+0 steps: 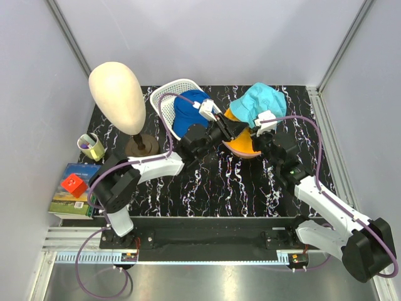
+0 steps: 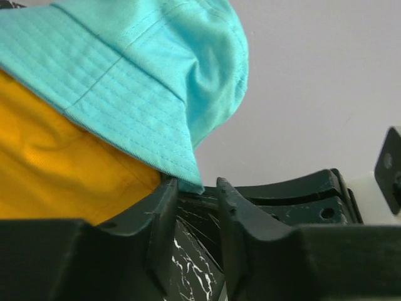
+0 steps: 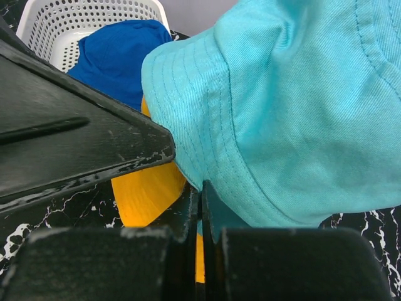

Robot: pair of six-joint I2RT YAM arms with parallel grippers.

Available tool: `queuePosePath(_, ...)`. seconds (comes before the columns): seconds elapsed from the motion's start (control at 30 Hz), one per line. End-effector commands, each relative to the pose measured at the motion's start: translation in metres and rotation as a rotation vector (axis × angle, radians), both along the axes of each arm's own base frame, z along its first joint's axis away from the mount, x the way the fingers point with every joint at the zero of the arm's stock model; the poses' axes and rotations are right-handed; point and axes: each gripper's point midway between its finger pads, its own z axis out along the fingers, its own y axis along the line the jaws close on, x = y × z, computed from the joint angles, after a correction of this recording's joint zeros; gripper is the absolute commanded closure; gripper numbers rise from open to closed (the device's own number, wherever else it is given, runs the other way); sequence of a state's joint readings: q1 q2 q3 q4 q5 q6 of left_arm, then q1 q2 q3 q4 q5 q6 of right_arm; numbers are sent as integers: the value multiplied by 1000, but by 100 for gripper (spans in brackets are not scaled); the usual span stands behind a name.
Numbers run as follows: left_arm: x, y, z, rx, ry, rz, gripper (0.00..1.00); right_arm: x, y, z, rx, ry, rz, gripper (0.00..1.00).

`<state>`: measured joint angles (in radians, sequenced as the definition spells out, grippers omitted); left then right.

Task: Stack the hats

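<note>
A teal bucket hat [image 1: 262, 102] lies on an orange-yellow hat [image 1: 241, 146] at the back right of the table. A royal-blue hat [image 1: 187, 113] sits in the white basket. My left gripper [image 1: 237, 128] reaches to the left edge of the two hats. In the left wrist view it [image 2: 195, 185] is open, with the teal brim's corner [image 2: 188, 179] at its fingertips and the orange-yellow hat [image 2: 56, 169] to the left. My right gripper [image 1: 255, 133] is at the teal hat's near edge. In the right wrist view it [image 3: 200, 188] is shut on the teal brim [image 3: 250, 188].
A cream mannequin head [image 1: 118, 94] on a stand is at the back left. The white perforated basket [image 1: 164, 100] is beside it. A cup [image 1: 91, 145] and a book [image 1: 70, 202] with a red block [image 1: 74, 185] stand at the left edge.
</note>
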<state>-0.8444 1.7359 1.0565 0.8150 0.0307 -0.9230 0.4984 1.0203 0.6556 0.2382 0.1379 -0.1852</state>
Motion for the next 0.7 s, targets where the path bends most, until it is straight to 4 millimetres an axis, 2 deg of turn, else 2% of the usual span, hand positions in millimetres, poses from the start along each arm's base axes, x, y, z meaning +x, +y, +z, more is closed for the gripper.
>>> queuePosePath(0.0, 12, 5, 33, -88, -91, 75, 79, -6, 11, 2, -4, -13, 52, 100)
queuePosePath(0.03, 11, 7, 36, -92, -107, 85, 92, -7, 11, 2, -5, -14, 57, 100)
queuePosePath(0.07, 12, 9, 38, -93, -117, 94, 99, -7, 11, 2, -7, -14, 57, 100)
queuePosePath(0.1, 13, 13, 32, -81, -114, 111, 100, -7, 12, 1, -9, -14, 60, 100)
queuePosePath(0.17, 11, 20, 32, -66, -129, 129, 100, -7, 11, 2, -9, -14, 56, 100)
queuePosePath(0.2, 11, 25, 20, -41, -112, 152, 100, -7, 11, 2, -9, -15, 53, 100)
queuePosePath(0.23, 11, 30, 15, -31, -108, 163, 100, -7, 10, 1, -10, -14, 50, 100)
queuePosePath(0.3, 10, 39, 11, -21, -102, 183, 100, -7, 8, 3, -9, -19, 39, 98)
queuePosePath(0.33, 10, 44, -2, -2, -84, 190, 100, -7, 7, 4, -8, -20, 36, 97)
queuePosePath(0.5, 13, 58, -19, -4, -56, 201, 100, -8, 5, 4, -11, -21, 27, 89)
queuePosePath(0.53, 13, 59, -21, -2, -54, 200, 100, -8, 4, 5, -10, -23, 24, 74)
queuePosePath(0.63, 16, 63, -26, 11, -48, 214, 100, -9, 2, 7, -11, -21, 15, 45)
queuePosePath(0.67, 18, 65, -28, 15, -46, 222, 100, -10, 1, 9, -9, -25, 13, 31)
